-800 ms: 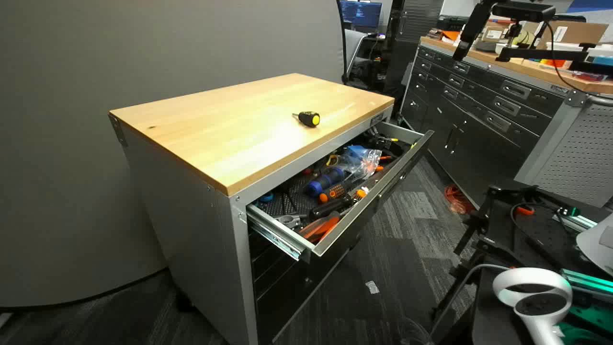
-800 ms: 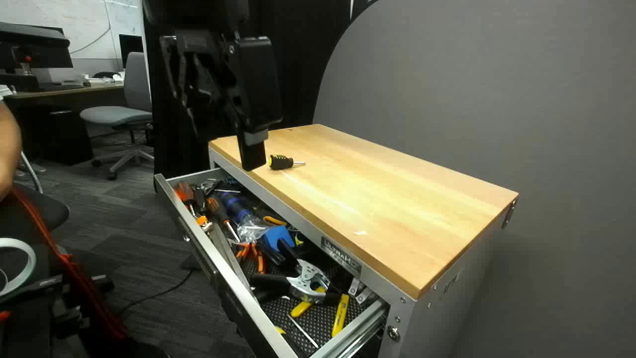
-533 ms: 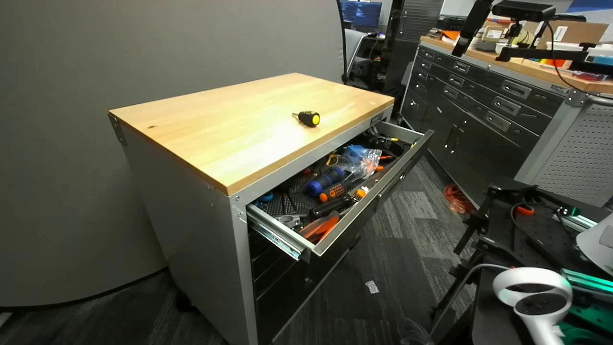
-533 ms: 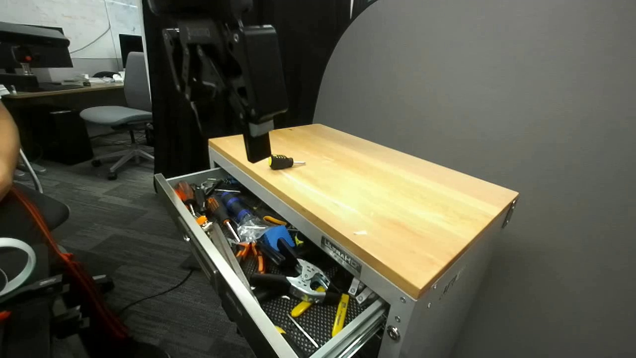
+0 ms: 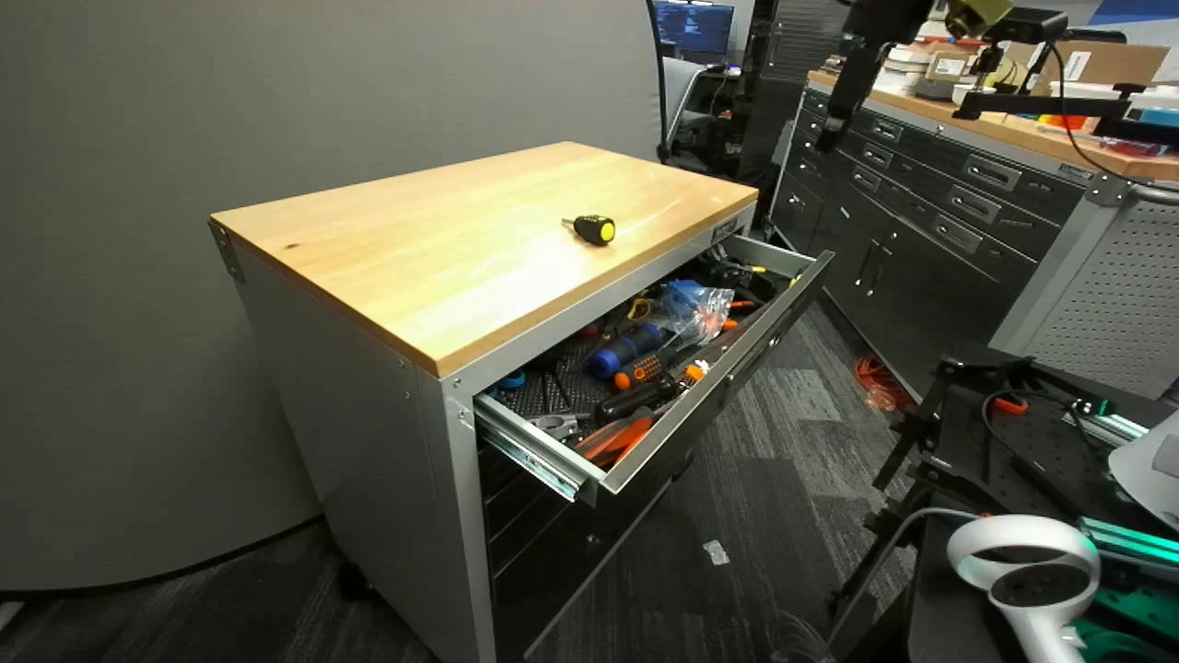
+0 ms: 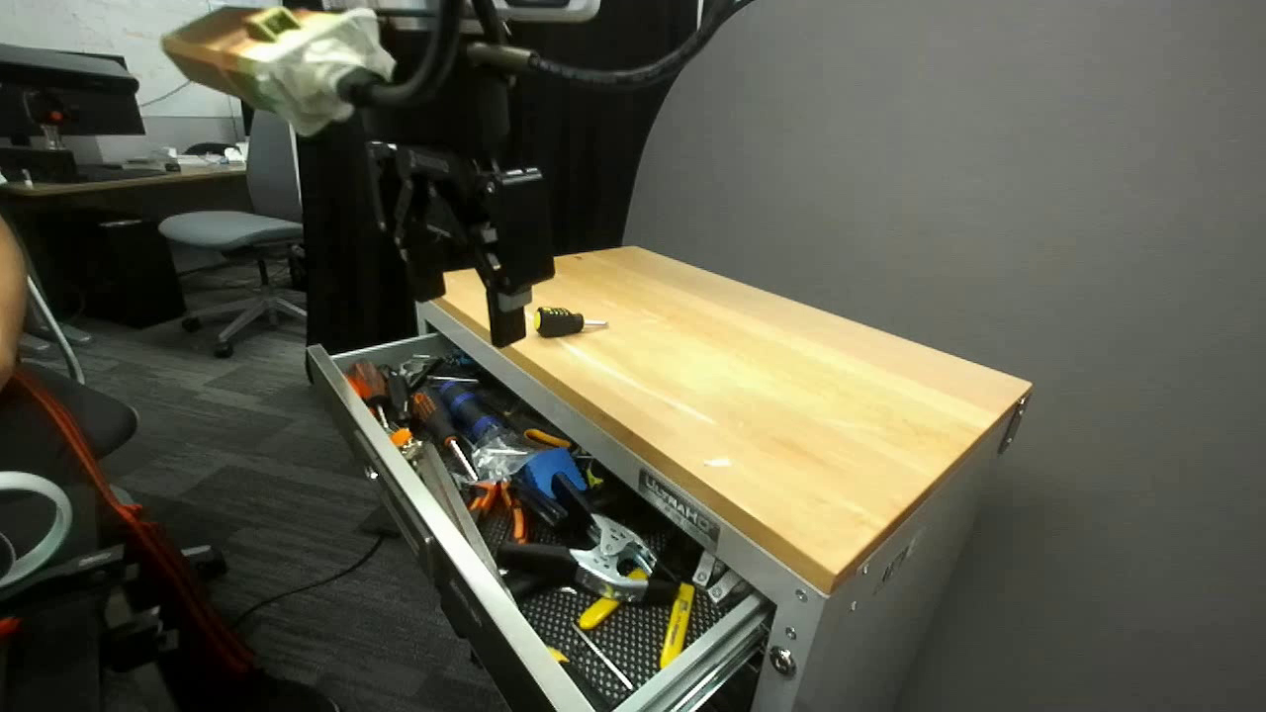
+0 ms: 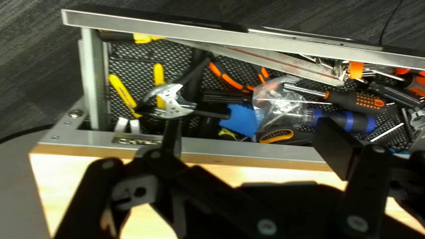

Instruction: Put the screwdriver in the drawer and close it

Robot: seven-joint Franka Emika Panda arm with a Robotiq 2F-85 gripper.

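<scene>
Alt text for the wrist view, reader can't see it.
Open, empty gripper across the lower frame; above it in the picture, a pulled-out, tool-filled drawer with a spring clamp, clear plastic bag and orange-dotted screwdriver. Wooden cabinet top along the bottom.

Smooth wood, sheeny metal, crinkled plastic.
The desk [image 5: 479, 203] is smooth wood with a glossy glare; the screwdriver [image 6: 560, 322] has a plastic-looking handle and a metal shank. The drawer [image 7: 199, 32] is metal with a dull sheen, its liner [image 7: 136, 74] rough and mesh-textured; the cabinet side [image 5: 368, 442] looks like smooth, matt metal. The clamp [image 7: 174, 103] is bright, shiny metal, the bag [image 7: 272, 89] clear, crinkled, glossy plastic. The partition [image 6: 940, 178] looks matt and cloth-like, the carpet [image 5: 792, 534] rough.
</scene>
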